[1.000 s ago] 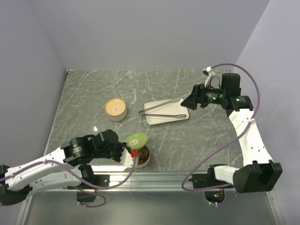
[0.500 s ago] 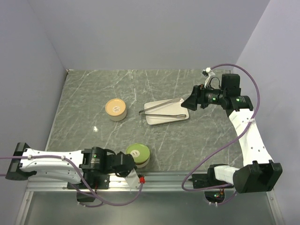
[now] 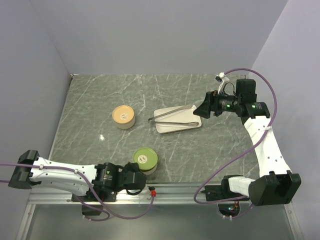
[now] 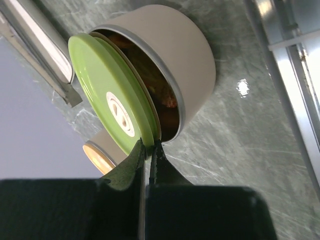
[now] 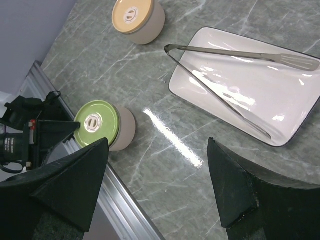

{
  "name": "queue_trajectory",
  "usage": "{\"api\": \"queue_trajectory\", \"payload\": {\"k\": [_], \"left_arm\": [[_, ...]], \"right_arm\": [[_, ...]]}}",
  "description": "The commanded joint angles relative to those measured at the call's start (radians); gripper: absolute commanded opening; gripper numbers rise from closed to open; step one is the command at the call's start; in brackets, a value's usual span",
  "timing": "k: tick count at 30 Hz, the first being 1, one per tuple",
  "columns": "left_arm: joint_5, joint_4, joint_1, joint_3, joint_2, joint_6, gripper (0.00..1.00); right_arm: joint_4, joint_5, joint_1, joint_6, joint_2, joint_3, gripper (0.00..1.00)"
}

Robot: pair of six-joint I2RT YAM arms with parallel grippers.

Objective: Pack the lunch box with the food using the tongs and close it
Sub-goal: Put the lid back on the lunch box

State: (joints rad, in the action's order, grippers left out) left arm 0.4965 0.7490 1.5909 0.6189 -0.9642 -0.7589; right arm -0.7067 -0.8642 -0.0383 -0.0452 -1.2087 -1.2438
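The closing step is judged to be in hand. The left gripper [image 4: 148,150] is seen clenched, its tips pinched on the near rim of the green lid [image 4: 115,100], as far as the wrist view allows. The lid is laid over the round lunch box [image 4: 185,55] but is not seated. On the side facing the wrist camera a gap is left, and through it orange-brown food [image 4: 162,97] is seen inside the box. In the top view this box is found at the table's near edge, at about 7 o'clock from the white plate [image 5: 280,95].

The tongs [image 5: 235,51] are laid across that plate, untouched, and no food is seen on it. A second tub with a tan lid [image 3: 123,115] is set at 9 o'clock from the plate. The right gripper [image 5: 157,142] is held above the table at the plate's 3 o'clock side, its jaws spread wide and nothing between them.

Packing is judged finished. Next, the lid would have to be levelled and pressed down until the gap is shut all round. Only then should the rim be let go, with the box kept from sliding towards the table edge.
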Motion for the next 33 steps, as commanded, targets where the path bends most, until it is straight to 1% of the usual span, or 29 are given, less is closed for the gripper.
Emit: {"api": "queue_trajectory", "payload": {"k": [1, 3, 5, 8, 10, 11, 12, 13, 14, 16, 17, 18, 20, 21, 22, 23, 25, 26, 28, 29, 31, 32, 33], "left_arm": [[0.062, -0.059, 0.012, 0.005, -0.002, 0.029, 0.0], [0.059, -0.062, 0.017, -0.001, -0.005, 0.029, 0.02], [0.048, -0.054, 0.021, -0.005, -0.016, 0.033, 0.07], [0.014, -0.022, 0.024, -0.004, -0.025, 0.052, 0.11], [-0.012, -0.002, 0.03, -0.002, -0.024, 0.053, 0.19], [-0.024, 0.009, 0.034, -0.002, -0.025, 0.053, 0.3], [-0.029, 0.019, 0.034, 0.002, -0.027, 0.055, 0.37], [-0.032, 0.023, 0.034, 0.007, -0.028, 0.064, 0.39], [-0.05, 0.029, 0.034, 0.019, -0.033, 0.066, 0.47], [-0.071, 0.058, 0.035, 0.038, -0.034, 0.075, 0.49], [-0.099, 0.072, 0.035, 0.063, -0.033, 0.078, 0.58], [-0.12, 0.107, 0.035, 0.079, -0.034, 0.079, 0.63], [-0.16, 0.148, 0.035, 0.146, -0.044, 0.098, 0.67], [-0.226, 0.171, 0.034, 0.175, -0.047, 0.104, 0.69], [-0.257, 0.225, 0.034, 0.206, -0.05, 0.115, 0.81], [-0.294, 0.249, 0.034, 0.269, -0.059, 0.122, 0.83], [-0.378, 0.292, 0.031, 0.329, -0.065, 0.147, 0.83], [-0.404, 0.303, 0.014, 0.39, -0.068, 0.151, 0.82], [-0.472, 0.309, -0.015, 0.445, -0.065, 0.171, 0.77], [-0.487, 0.303, -0.054, 0.485, -0.068, 0.182, 0.71], [-0.556, 0.319, -0.109, 0.524, -0.085, 0.216, 0.65], [-0.591, 0.34, -0.179, 0.551, -0.109, 0.227, 0.56], [-0.658, 0.354, -0.221, 0.559, -0.126, 0.246, 0.51]], "right_arm": [[-0.008, -0.002, 0.005, -0.018, 0.001, -0.045, 0.86], [-0.008, -0.002, 0.006, -0.018, 0.006, -0.04, 0.86], [-0.013, -0.004, 0.006, -0.021, 0.005, -0.04, 0.86], [-0.025, 0.002, 0.005, -0.03, 0.003, -0.045, 0.86], [-0.031, 0.005, 0.006, -0.035, 0.005, -0.046, 0.86], [-0.031, 0.007, 0.006, -0.035, 0.006, -0.046, 0.86], [-0.03, 0.007, 0.005, -0.033, 0.003, -0.045, 0.86], [-0.03, 0.007, 0.005, -0.033, 0.003, -0.045, 0.86], [-0.03, 0.007, 0.005, -0.033, 0.003, -0.045, 0.86], [-0.03, 0.007, 0.005, -0.033, 0.001, -0.043, 0.86], [-0.031, 0.01, 0.005, -0.035, 0.001, -0.043, 0.86], [-0.033, 0.01, 0.006, -0.036, 0.003, -0.045, 0.86], [-0.034, 0.011, 0.005, -0.038, -0.002, -0.046, 0.86], [-0.034, 0.011, 0.005, -0.038, -0.002, -0.046, 0.86], [-0.036, 0.011, 0.006, -0.038, -0.003, -0.048, 0.86], [-0.037, 0.013, 0.005, -0.036, -0.003, -0.048, 0.86], [-0.037, 0.014, 0.005, -0.038, -0.003, -0.049, 0.86], [-0.039, 0.014, 0.005, -0.038, -0.003, -0.048, 0.86], [-0.037, 0.014, 0.005, -0.038, 0.0, -0.045, 0.86], [-0.037, 0.014, 0.005, -0.038, 0.003, -0.043, 0.86], [-0.036, 0.013, 0.005, -0.036, 0.005, -0.04, 0.86], [-0.034, 0.011, 0.005, -0.036, 0.003, -0.04, 0.86], [-0.034, 0.011, 0.005, -0.036, 0.005, -0.039, 0.86]]}}
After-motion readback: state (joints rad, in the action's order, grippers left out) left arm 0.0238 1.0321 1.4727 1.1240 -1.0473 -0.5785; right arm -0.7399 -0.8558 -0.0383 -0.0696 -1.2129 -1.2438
